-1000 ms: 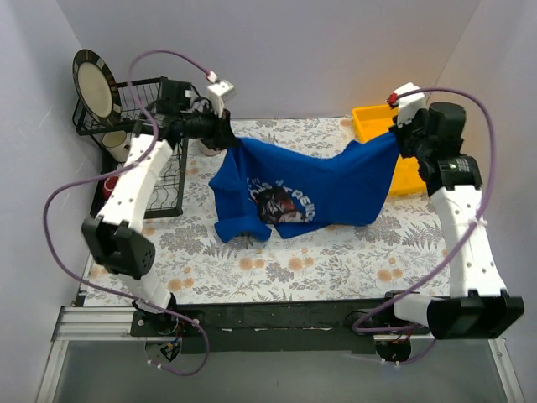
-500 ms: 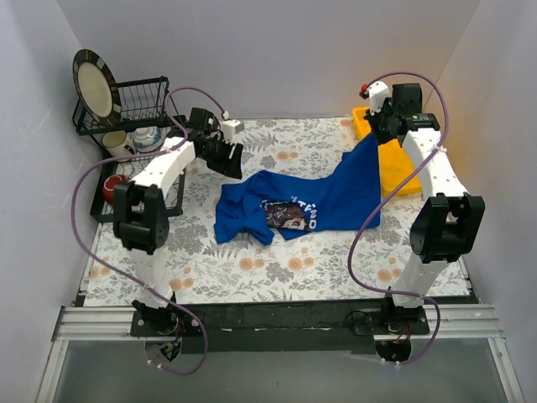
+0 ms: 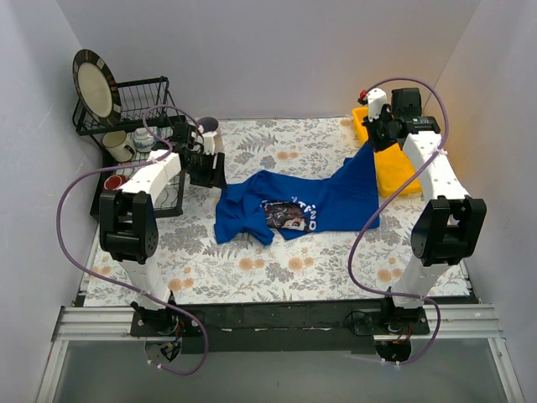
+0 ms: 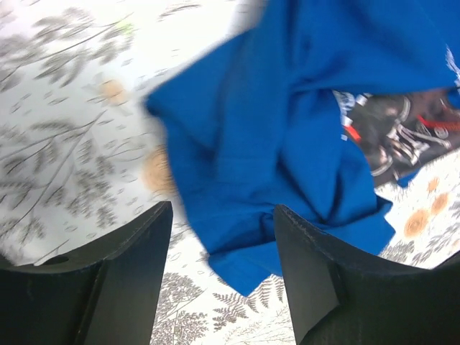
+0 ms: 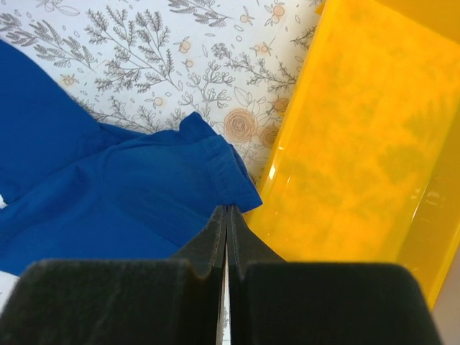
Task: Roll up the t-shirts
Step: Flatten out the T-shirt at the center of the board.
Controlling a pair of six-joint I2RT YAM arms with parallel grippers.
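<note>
The work is at the spreading stage: the royal-blue t-shirt (image 3: 294, 201) is not yet flat enough to roll, lying crumpled print-up at the middle of the floral tablecloth (image 3: 294, 269). One end bunches at about 9 o'clock, and one corner is drawn up toward 2 o'clock. The right pincer (image 5: 226, 212) is clenched, seemingly on that raised hem corner, with the yellow bin (image 5: 359, 144) just beside its tips at 3 o'clock. The left pincer (image 4: 221, 237) is released, its fingers (image 4: 129, 266) spread with nothing between them. It hangs over the bunched end, at the shirt's 10 o'clock in the top view, with folded cloth directly beneath and beyond the gap. The next move probably calls for the left pincer to drop onto a sleeve or shoulder edge, pinching one layer only, so both arms can tension the shirt flat.
</note>
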